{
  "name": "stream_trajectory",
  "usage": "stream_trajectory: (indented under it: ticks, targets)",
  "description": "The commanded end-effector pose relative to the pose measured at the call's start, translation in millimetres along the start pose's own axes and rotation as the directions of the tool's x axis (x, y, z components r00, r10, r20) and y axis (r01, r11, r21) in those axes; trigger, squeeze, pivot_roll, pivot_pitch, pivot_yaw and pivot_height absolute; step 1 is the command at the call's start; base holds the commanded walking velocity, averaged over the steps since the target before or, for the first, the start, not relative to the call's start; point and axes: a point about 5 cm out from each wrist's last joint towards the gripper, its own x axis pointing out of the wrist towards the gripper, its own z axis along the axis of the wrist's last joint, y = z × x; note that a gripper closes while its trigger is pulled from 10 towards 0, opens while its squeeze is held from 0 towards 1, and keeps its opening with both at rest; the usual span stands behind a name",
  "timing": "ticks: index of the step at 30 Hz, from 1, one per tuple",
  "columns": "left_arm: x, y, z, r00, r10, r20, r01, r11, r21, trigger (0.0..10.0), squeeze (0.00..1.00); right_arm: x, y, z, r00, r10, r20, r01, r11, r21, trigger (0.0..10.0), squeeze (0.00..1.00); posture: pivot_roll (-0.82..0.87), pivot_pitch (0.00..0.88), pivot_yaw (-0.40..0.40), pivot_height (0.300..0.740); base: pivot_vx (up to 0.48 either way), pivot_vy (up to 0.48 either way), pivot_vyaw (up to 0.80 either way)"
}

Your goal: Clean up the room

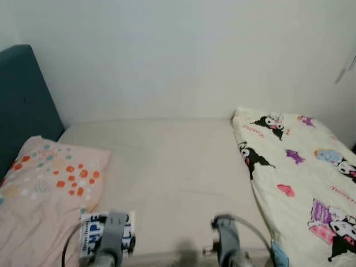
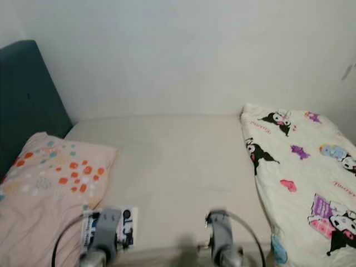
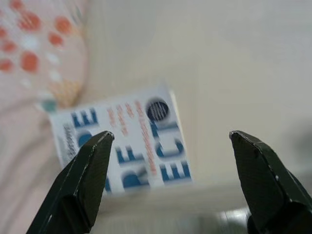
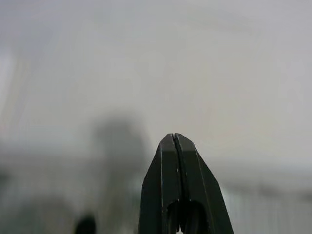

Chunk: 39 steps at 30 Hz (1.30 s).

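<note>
Left hand (image 3: 170,139), fingers spread, hovers over a white book (image 3: 124,141) with blue letters beside the pillow (image 1: 44,189).

Left gripper (image 3: 170,139) raised forward at the bottom edge of the head views; its fingers (image 3: 85,180) spread wide, tips well apart, pointing ahead and down; nothing between them; wrist silver-grey with a dark cable looping off its outer side. Right gripper (image 4: 174,137) level with it, a short way to its right; its fingers (image 4: 163,185) pressed flat together, only a thin seam between the two; tips empty, touching nothing; grey wrist with a dark cable arcing off to its right.
</note>
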Motion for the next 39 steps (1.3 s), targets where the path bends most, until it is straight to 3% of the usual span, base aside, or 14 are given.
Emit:
stream_trajectory:
  ticks: [1,9,13,39]
  targets:
    - [-6.2,5.4,-10,1.0,0.01,-0.028,-0.01,1.0,-0.011,10.0,0.0,-3.3,-1.8,-5,1.0,-0.021,0.009,0.02,1.0,0.018,10.0,0.0,0.01,0.143,-0.041,0.74,0.0,0.0,0.0]
    - [-16.2,0.4,-17,1.0,0.004,-0.008,-0.004,1.0,-0.002,10.0,0.0,-5.9,8.7,-4,0.997,-0.02,0.073,0.026,0.996,-0.09,10.0,0.0,0.0,0.138,-0.04,0.74,0.0,0.0,0.0]
    - [-17.1,-1.6,-19,1.0,-0.011,-0.022,0.01,1.0,-0.027,10.0,0.0,-5.6,11.2,-4,0.997,-0.018,0.071,0.023,0.997,-0.073,10.0,0.0,0.0,0.117,-0.039,0.74,0.0,0.0,0.0]
    - [-17.5,-8.4,-20,0.999,-0.015,-0.049,0.015,1.0,-0.002,10.0,0.0,-6.1,16.5,-13,0.999,0.039,0.007,-0.038,0.994,-0.101,10.0,0.0,0.0,0.078,-0.047,0.74,0.0,0.0,0.0]
